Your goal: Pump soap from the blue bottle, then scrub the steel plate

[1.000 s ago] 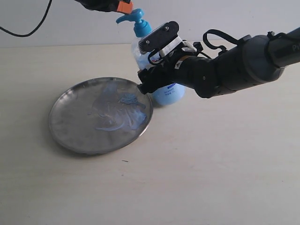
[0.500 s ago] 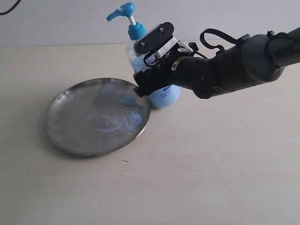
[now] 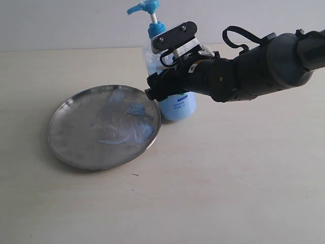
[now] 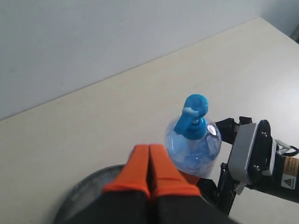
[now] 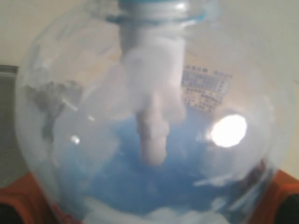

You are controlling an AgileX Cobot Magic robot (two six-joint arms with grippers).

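Observation:
The blue bottle [image 3: 176, 103] stands upright just right of the steel plate [image 3: 76, 147], its blue pump head [image 3: 144, 7] raised. My right gripper [image 3: 158, 92] is shut on the bottle's body from the right. In the right wrist view the bottle [image 5: 145, 140] fills the frame, with an orange fingertip [image 5: 16, 203] on either side. Pale blue soap [image 3: 135, 109] lies smeared on the plate's right half. My left gripper [image 4: 149, 169] is out of the exterior view. It hangs shut and empty above the bottle [image 4: 194, 149] and the plate's rim [image 4: 77, 198].
The bottle and plate stand on a pale beige tabletop [image 3: 228, 178] backed by a light grey wall [image 3: 61, 25]. My right arm [image 3: 264, 66] reaches in from the right edge, low over the table.
My left gripper has lifted off the pump head and left the exterior view. The pump head has risen. The bottle now stands straighter in my right gripper, and the plate has slid slightly left.

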